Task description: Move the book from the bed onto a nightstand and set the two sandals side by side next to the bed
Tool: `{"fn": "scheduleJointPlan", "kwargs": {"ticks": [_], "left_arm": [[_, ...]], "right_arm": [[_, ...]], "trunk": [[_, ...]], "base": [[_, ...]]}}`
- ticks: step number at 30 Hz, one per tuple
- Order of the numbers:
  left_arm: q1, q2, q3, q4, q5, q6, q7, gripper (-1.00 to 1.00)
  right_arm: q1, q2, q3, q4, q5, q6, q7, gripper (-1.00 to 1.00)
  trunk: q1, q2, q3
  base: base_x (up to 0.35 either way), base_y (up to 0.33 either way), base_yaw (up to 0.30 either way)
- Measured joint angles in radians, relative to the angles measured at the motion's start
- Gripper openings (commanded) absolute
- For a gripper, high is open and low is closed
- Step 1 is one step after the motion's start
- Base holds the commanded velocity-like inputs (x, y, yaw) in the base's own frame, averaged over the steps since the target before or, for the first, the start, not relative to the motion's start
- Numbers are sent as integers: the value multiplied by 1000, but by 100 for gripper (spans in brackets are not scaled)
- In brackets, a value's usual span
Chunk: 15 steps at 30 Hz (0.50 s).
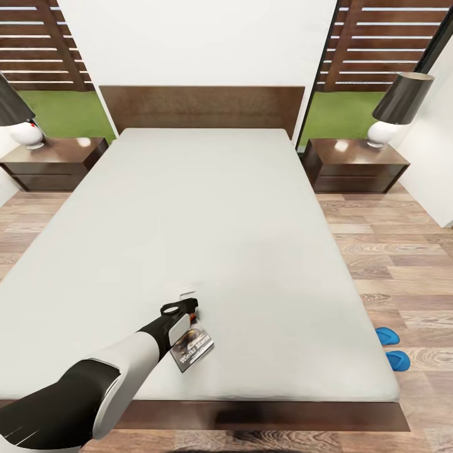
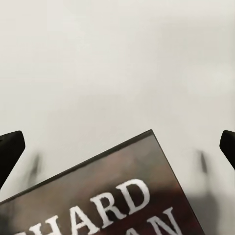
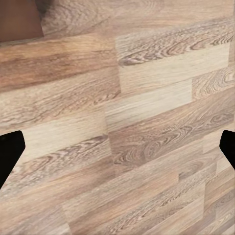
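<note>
The book [image 1: 194,349] lies flat on the light-grey mattress of the bed [image 1: 207,214], close to its foot edge. Its dark cover with white lettering [image 2: 112,200] shows up close in the left wrist view. My left gripper [image 1: 184,301] hangs just above the book's far end, open, with its fingertips [image 2: 11,147] spread wide and nothing between them. The two blue sandals [image 1: 387,335] [image 1: 397,360] lie on the floor by the bed's right side near its foot, close together. A nightstand [image 1: 53,160] stands left of the headboard and another [image 1: 355,165] right of it. My right gripper [image 3: 117,147] is open over the wood floor.
Each nightstand carries a lamp with a white base and dark shade [image 1: 25,132] [image 1: 384,129]. A white wall [image 1: 434,157] closes in at the right. Wood-plank floor [image 1: 390,264] runs along both sides of the bed. A dark brown edge [image 3: 19,19] shows in the right wrist view.
</note>
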Motion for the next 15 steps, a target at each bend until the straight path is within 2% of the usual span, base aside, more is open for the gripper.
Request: {"fn": "scheduleJointPlan", "kwargs": {"ticks": [7,15], "left_arm": [[0,0,0,0,0,0,0,100],[0,0,1,0,0,0,0,100]], "right_arm": [[0,0,0,0,0,0,0,100],[0,0,0,0,0,0,0,100]], "trunk": [[0,0,0],[0,0,0]], "base": [[-141,0,0],[-24,0,0]]}}
